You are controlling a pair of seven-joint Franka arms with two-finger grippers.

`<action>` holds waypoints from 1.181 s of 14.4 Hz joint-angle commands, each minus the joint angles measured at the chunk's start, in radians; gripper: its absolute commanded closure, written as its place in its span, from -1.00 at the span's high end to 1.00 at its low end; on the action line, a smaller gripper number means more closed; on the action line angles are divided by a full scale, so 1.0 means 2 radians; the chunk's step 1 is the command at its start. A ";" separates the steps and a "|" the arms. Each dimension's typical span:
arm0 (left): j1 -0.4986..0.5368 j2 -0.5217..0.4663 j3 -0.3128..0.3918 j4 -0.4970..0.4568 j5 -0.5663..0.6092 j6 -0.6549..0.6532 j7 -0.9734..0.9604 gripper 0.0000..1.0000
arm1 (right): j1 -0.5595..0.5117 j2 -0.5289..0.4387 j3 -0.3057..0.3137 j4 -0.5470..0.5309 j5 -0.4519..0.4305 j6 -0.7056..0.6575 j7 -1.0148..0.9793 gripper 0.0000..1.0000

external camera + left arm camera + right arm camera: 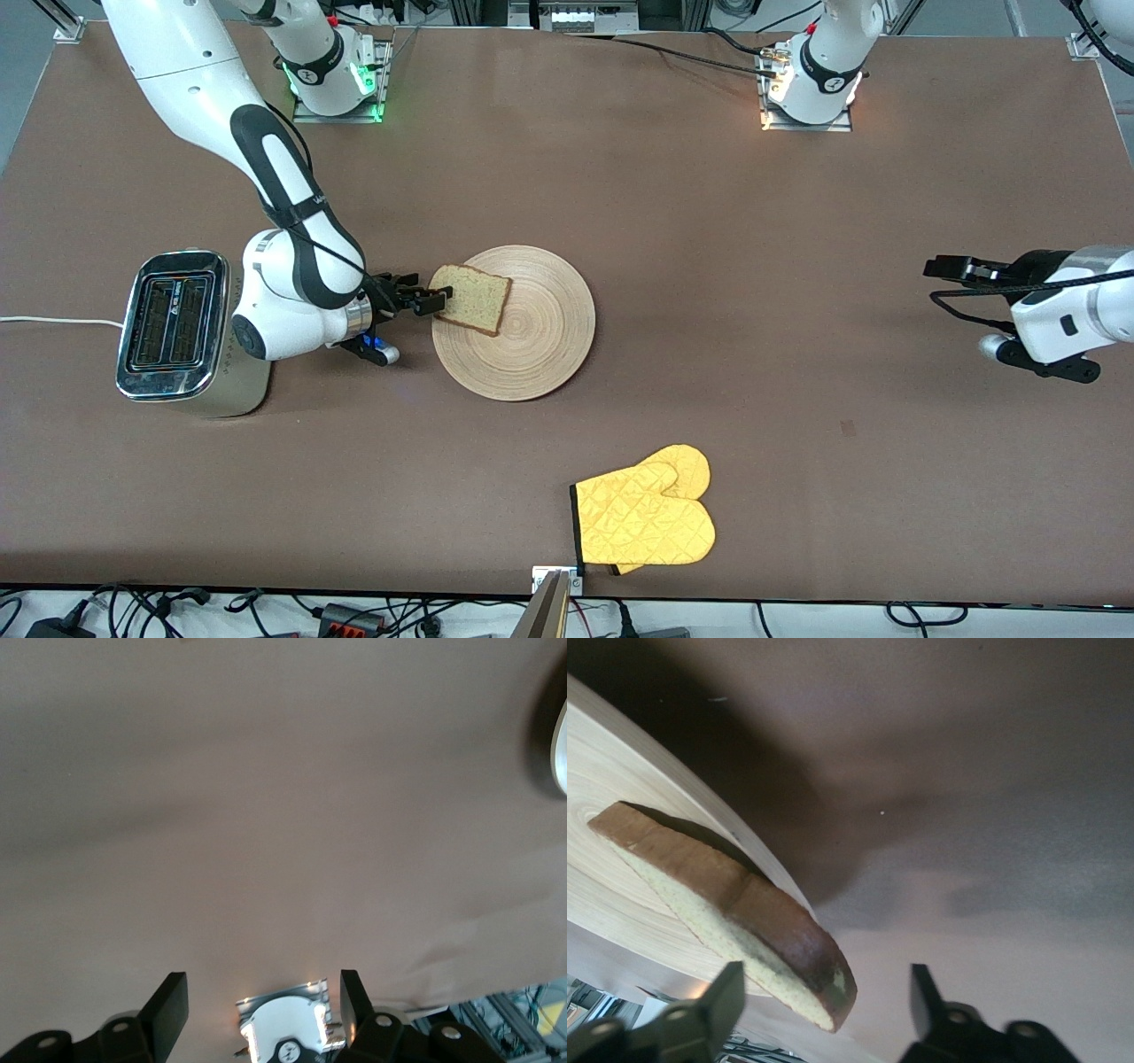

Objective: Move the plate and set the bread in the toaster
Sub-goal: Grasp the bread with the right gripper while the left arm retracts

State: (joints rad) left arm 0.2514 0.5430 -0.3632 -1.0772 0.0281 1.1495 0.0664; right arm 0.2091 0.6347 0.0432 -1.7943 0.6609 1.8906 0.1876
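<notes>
On the bench, the bread (471,299) is lying on the plate (532,346), its edge entering the right end effector (437,299)'s wide-open fingers; the toaster (173,330) is standing at the right arm's end. The left end effector (264,1001) is moving open, empty.

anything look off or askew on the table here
The bread sits tilted, one edge overhanging the rim of the plate toward the toaster, at the open right pincer. Nothing spilled or damaged.
</notes>
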 commanded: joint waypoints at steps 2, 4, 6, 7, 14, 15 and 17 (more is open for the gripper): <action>0.009 -0.116 -0.015 -0.170 0.010 0.096 -0.044 1.00 | 0.001 -0.001 0.001 0.000 0.015 0.000 0.002 -0.01; 0.018 -0.168 -0.015 -0.252 0.009 0.157 -0.056 1.00 | 0.000 -0.001 0.001 -0.001 0.023 -0.001 0.002 -0.05; 0.022 -0.212 -0.015 -0.321 0.008 0.216 -0.076 1.00 | 0.000 -0.001 0.001 0.000 0.023 -0.001 0.002 -0.14; 0.025 -0.225 -0.015 -0.343 0.008 0.240 -0.077 1.00 | 0.000 -0.002 0.001 0.001 0.023 -0.001 0.002 -0.21; 0.034 -0.234 -0.010 -0.350 0.010 0.284 -0.079 1.00 | 0.001 -0.003 0.001 0.005 0.023 -0.003 0.001 -0.55; 0.035 -0.229 -0.009 -0.337 0.011 0.279 -0.080 1.00 | 0.001 -0.004 0.001 0.006 0.022 -0.003 0.001 -0.63; 0.037 -0.228 -0.009 -0.324 0.016 0.277 -0.085 1.00 | 0.001 -0.004 0.001 0.010 0.022 -0.003 0.001 -0.73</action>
State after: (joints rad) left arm 0.3181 0.0968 -0.3794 -1.7533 0.0303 1.7093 -0.0810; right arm 0.2094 0.6342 0.0433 -1.7850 0.6882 1.8899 0.1875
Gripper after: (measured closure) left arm 0.000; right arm 0.846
